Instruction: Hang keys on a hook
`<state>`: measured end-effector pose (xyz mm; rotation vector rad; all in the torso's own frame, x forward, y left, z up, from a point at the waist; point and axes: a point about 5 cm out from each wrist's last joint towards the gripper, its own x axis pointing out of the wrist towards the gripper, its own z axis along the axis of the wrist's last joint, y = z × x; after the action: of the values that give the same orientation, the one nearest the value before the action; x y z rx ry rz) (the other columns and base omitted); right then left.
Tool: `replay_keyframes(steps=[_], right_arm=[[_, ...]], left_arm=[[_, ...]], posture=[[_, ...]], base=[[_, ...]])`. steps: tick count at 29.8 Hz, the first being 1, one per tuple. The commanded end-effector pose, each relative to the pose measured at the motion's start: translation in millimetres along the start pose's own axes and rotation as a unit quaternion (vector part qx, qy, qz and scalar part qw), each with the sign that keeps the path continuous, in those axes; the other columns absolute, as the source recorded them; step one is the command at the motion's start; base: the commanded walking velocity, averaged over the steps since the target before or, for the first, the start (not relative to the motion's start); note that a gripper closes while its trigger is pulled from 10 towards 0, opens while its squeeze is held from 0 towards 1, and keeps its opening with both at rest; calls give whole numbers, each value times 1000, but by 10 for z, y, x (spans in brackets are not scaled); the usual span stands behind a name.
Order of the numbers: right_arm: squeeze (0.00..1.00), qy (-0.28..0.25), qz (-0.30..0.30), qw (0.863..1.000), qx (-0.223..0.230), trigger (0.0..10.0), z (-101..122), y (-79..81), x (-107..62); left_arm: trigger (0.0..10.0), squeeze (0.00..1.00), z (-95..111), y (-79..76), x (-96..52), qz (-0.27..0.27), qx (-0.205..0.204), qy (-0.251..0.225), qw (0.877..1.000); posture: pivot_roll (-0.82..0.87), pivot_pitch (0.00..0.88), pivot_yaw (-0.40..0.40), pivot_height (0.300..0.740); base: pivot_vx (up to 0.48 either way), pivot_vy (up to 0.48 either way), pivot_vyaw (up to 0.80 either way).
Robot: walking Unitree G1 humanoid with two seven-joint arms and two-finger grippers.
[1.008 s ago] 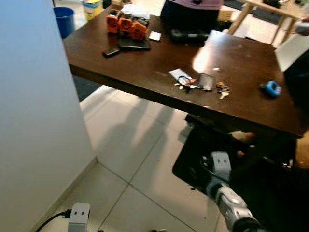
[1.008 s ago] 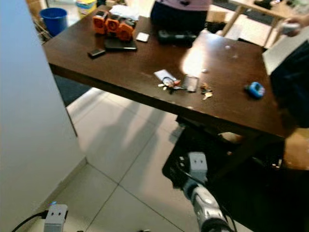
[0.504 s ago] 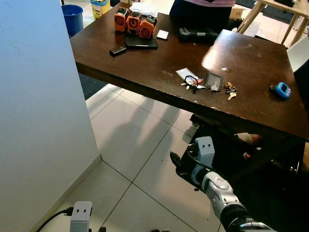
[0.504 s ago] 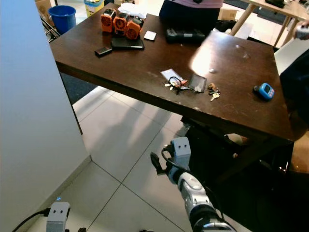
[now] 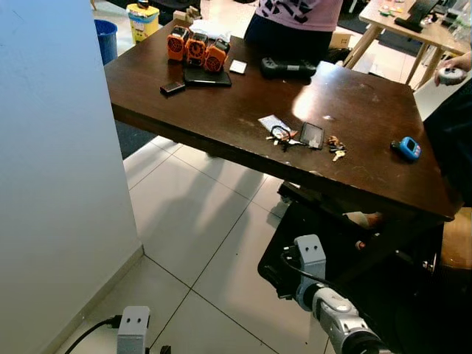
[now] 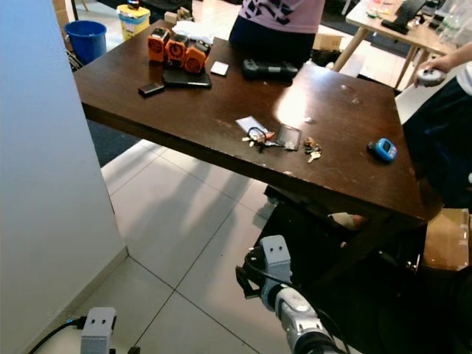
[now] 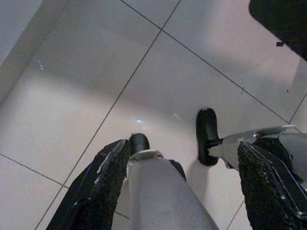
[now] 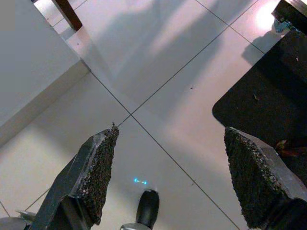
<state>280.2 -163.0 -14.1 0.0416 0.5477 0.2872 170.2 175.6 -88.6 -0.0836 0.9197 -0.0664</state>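
A bunch of keys (image 5: 283,135) on a black ring lies on the dark wooden table (image 5: 221,110) near its front edge. It sits beside a white tag and a small dark card (image 5: 312,135). A second, smaller bunch of keys (image 5: 337,144) lies just right of the card. My right gripper (image 8: 171,130) hangs low in front of the table, open over the floor tiles with nothing between its fingers. My left gripper (image 7: 183,145) is open too, pointing down at the floor beside my own leg.
A white wall (image 5: 51,147) stands close on my left. Orange devices (image 5: 195,48), a phone (image 5: 172,88), a black controller (image 5: 287,68) and a blue gadget (image 5: 406,148) lie on the table. One person (image 5: 295,15) stands behind it, another (image 5: 451,125) at its right. A black mat (image 5: 295,236) lies underneath.
The head camera has shifted, so the table sits slightly lower in view and more to the left. My right arm stays low before the table; both grippers remain open.
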Motion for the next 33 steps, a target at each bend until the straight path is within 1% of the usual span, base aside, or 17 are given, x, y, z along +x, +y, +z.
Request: replay_keyframes(steps=[1, 4, 7, 14, 16, 21, 30, 33], right_arm=[[0, 15, -8, 1000, 4, 10000, -65, -29, -23], [0, 14, -10, 1000, 6, 10000, -60, -16, -14], [0, 23, -19, 1000, 6, 10000, -101, -4, -18], [0, 27, -22, 999, 6, 10000, -128, -3, -25], [0, 34, -25, 999, 3, 10000, -178, 4, -40], [0, 34, -27, 999, 4, 10000, -199, 15, -45], [0, 26, -29, 999, 5, 10000, -149, 9, -29], [0, 7, -29, 999, 13, 10000, -62, -6, -9]], left_arm=[[10000, 0, -68, -36, -6, -6, 4, 16, 1000], [10000, 0, -52, -36, -2, -10, 13, 16, 1000], [10000, 0, -45, -23, -2, -14, 29, 19, 999], [10000, 0, -47, -16, -5, -15, 32, 20, 999], [10000, 0, -72, 9, -17, -14, 33, 22, 999], [10000, 0, -117, 16, -32, -16, 33, 26, 999], [10000, 0, -117, 12, -34, -16, 34, 22, 999], [10000, 0, -70, 3, -25, -21, 32, 9, 999]], posture=[[43, 0, -69, 740], [43, 0, -57, 740], [48, 0, -52, 740], [49, 0, -52, 740], [55, 0, -46, 740], [53, 0, -40, 740], [56, 0, -36, 740], [63, 0, -35, 740]], base=[[0, 0, 0], [0, 0, 0], [0, 0, 0], [0, 0, 0], [0, 0, 0], [0, 0, 0], [0, 0, 0], [0, 0, 0]])
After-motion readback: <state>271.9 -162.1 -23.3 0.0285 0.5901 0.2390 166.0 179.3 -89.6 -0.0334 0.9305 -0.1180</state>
